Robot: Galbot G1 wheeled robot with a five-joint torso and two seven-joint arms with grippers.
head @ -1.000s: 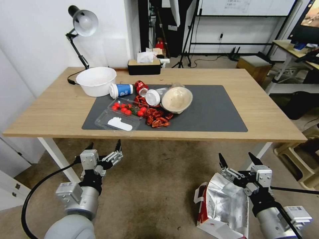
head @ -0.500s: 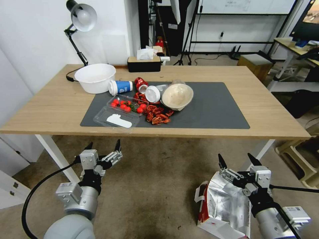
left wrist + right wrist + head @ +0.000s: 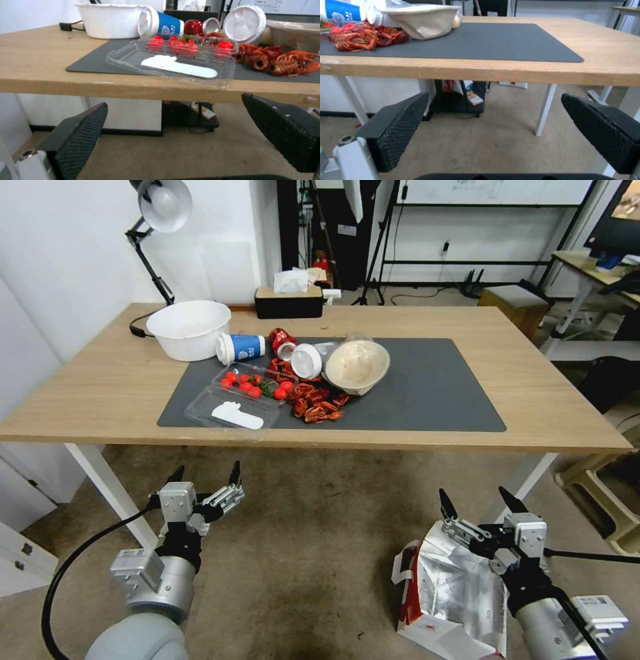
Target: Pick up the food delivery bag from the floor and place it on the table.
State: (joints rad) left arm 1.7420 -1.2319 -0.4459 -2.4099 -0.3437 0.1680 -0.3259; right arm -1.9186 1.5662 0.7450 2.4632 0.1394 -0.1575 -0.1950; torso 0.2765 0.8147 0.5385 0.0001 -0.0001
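The surface (image 3: 547, 400) is a long light-wood top on white legs, carrying a dark mat (image 3: 433, 393) with food litter toward its left half; the mat's right half is bare. The bag (image 3: 453, 593) lies on the floor (image 3: 320, 553) in front of the surface's near right corner, foil lining exposed, its long axis running roughly away from the robot. The right gripper (image 3: 477, 505) hovers directly above the bag's far end, fingers spread wide and holding nothing; contact with the foil cannot be determined. The right arm is clearly the nearer one. The left gripper (image 3: 205, 473) hangs over bare floor near the near left leg, well apart from the bag, fingers likewise spread and unloaded.
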